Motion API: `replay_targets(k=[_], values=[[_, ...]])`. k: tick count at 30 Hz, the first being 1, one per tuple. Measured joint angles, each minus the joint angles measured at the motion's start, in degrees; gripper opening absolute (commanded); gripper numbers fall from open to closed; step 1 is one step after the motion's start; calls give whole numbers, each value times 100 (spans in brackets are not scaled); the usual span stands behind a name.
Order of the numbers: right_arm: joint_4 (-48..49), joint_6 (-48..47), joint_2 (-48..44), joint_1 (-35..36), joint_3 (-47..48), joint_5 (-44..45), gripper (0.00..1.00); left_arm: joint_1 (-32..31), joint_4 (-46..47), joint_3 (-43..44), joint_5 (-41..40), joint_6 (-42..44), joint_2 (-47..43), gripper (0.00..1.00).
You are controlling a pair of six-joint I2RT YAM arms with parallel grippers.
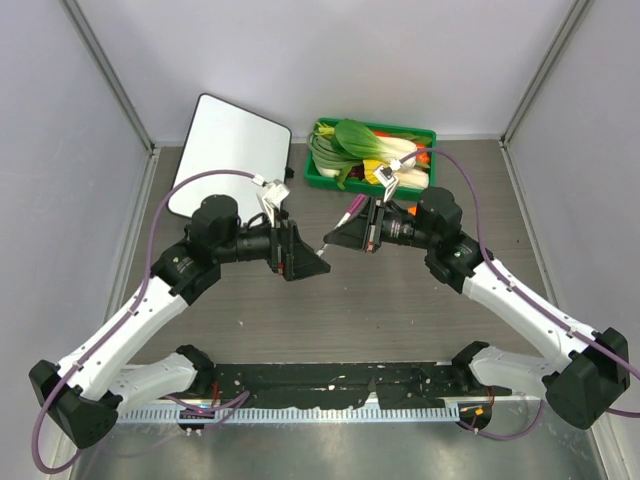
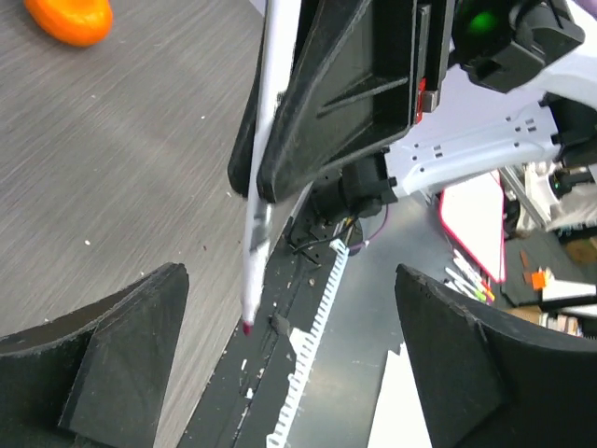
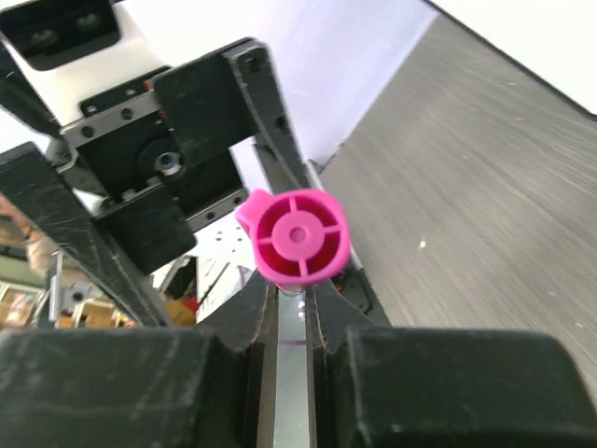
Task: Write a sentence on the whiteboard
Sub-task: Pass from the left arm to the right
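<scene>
whiteboard (image 1: 228, 160): parked at the back left of the table (image 1: 400, 320), turned at a bit of an angle, with a small black clip on the edge that faces the green tray (image 1: 428, 136). Flat or propped on the back wall? Can't be told from above.
board vs arms: it's set well apart from both grippers, behind the left arm.
right gripper (image 3: 294, 301): fingers pressed together on the marker (image 3: 297, 233), which is pinched by its barrel. The round pink ribbed end is pointed straight at the right wrist camera.
marker, other end: in the left wrist view a white barrel is seen running down out of the right gripper's black fingers, ending in a small dark-pink tip. That tip is framed in the gap between the left fingers.
left gripper (image 2: 287, 308): fingers spread wide, nothing pinched, aimed at the right gripper.
meeting point: both grippers are held above the middle of the table, nose to nose. Whether they're touching can't be told.
green tray: sat at the back, just beside the whiteboard on its right, piled with leafy greens (image 1: 362, 140) on white stalks.
orange thing (image 2: 70, 19): seen lying on the table in the left wrist view, cut off by the frame's top-left corner, so what it is can't be told.
</scene>
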Motion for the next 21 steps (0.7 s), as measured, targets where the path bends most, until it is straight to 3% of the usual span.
replay_targets(k=[5,10,21], values=[[-680,-372,-188,-267,-52,726,1,0,369,-498,-654,-352,-348,100],[-1003,-446,-369,-1064,-387,964,1,9,319,-518,-1759,-529,-138,100],[-1453,-752,-407,-1834,-855,938,1,387,-133,-245,-4022,-1180,1532,100]])
